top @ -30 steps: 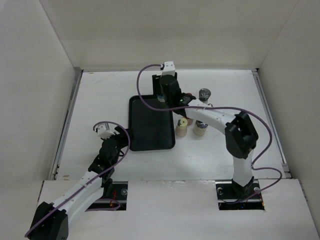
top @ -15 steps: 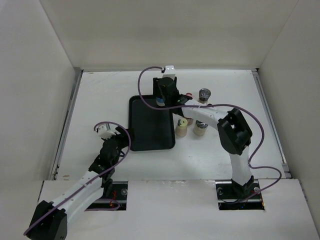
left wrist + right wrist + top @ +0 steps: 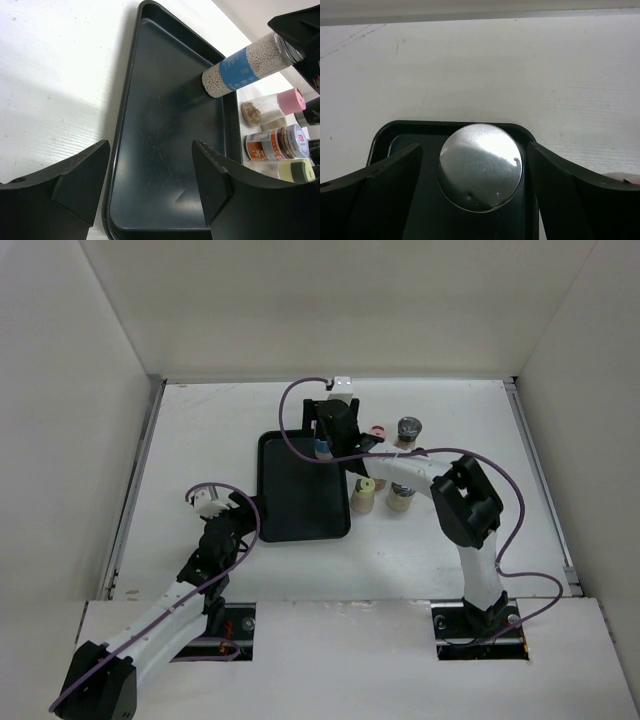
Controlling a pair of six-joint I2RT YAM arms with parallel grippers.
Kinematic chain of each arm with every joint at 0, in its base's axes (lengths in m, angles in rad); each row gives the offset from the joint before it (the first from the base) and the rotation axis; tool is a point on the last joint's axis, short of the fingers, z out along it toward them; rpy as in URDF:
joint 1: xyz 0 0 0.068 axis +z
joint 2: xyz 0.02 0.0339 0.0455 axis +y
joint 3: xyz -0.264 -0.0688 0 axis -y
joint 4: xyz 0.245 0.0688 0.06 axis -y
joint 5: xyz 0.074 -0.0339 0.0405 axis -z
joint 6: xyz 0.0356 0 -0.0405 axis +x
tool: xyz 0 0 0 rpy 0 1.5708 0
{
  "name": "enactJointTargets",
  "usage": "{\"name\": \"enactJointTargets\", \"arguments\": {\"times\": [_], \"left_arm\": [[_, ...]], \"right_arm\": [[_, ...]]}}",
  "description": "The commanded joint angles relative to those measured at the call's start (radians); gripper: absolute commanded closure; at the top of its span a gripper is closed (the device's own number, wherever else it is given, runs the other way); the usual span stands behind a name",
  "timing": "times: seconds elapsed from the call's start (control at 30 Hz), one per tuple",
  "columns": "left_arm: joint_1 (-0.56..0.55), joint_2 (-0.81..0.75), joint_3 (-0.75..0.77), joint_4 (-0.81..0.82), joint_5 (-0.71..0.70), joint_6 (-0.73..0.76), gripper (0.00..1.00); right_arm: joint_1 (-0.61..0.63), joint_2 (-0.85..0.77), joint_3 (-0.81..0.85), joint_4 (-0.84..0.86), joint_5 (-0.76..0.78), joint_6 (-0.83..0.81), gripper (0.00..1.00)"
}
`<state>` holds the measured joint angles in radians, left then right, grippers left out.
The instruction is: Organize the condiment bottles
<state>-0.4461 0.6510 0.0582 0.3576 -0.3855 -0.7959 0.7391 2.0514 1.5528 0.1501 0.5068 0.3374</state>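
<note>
A tall bottle [image 3: 239,69] of white beads with a blue label stands in the far right corner of the black tray [image 3: 165,150]. Its silver cap [image 3: 481,166] sits between the fingers of my right gripper [image 3: 472,146], which is open with a gap on each side. In the top view that gripper [image 3: 335,425] hangs over the tray [image 3: 290,500] corner. My left gripper [image 3: 150,145] is open and holds nothing, low over the tray's near left rim. Beside the tray stand pink-capped [image 3: 289,101], white-purple-capped [image 3: 278,142] and pale-yellow-capped [image 3: 296,170] bottles.
Right of the tray, a grey-capped bottle [image 3: 409,428] and a beige jar [image 3: 400,501] stand under the right arm's forearm [image 3: 420,468]. White walls enclose the table on three sides.
My right gripper has opened around the blue-label bottle, which now stands free in the tray corner. The left gripper's fingers have spread a little.
</note>
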Motion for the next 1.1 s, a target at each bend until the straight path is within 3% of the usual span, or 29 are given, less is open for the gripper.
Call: {"name": "enactJointTargets", "arguments": {"times": [0.0, 0.23, 0.33, 0.37, 0.47, 0.53, 0.6, 0.7, 0.8, 0.93, 1.07], "left_arm": [[0.008, -0.008, -0.02, 0.057, -0.003, -0.009, 0.35], [0.022, -0.001, -0.018, 0.06, 0.005, -0.009, 0.34], [0.025, 0.027, -0.018, 0.078, 0.014, -0.016, 0.34], [0.027, 0.032, -0.018, 0.083, 0.022, -0.016, 0.34], [0.036, 0.036, -0.018, 0.087, 0.03, -0.016, 0.33], [0.036, 0.053, -0.017, 0.095, 0.03, -0.017, 0.33], [0.031, 0.058, -0.017, 0.101, 0.031, -0.017, 0.33], [0.037, 0.049, -0.02, 0.101, 0.031, -0.019, 0.33], [0.039, 0.056, -0.018, 0.101, 0.031, -0.019, 0.33], [0.04, 0.05, -0.021, 0.101, 0.031, -0.019, 0.32], [0.04, 0.053, -0.021, 0.107, 0.036, -0.019, 0.32]], "right_arm": [[0.004, -0.089, -0.02, 0.078, -0.013, 0.011, 0.05], [0.027, -0.315, -0.172, 0.157, 0.01, -0.044, 0.03], [0.039, -0.431, -0.295, 0.17, 0.035, -0.045, 0.09], [0.044, -0.468, -0.339, 0.166, 0.039, -0.04, 0.17], [0.076, -0.577, -0.469, 0.135, 0.048, -0.032, 0.65], [0.098, -0.626, -0.531, 0.073, 0.064, -0.025, 0.75], [0.116, -0.654, -0.575, 0.007, 0.09, 0.0, 0.69], [0.137, -0.681, -0.644, -0.018, 0.114, 0.028, 0.42], [0.141, -0.683, -0.684, -0.029, 0.111, 0.055, 0.28], [0.141, -0.674, -0.706, -0.05, 0.122, 0.075, 0.2], [0.141, -0.66, -0.723, -0.058, 0.127, 0.095, 0.19]]}}
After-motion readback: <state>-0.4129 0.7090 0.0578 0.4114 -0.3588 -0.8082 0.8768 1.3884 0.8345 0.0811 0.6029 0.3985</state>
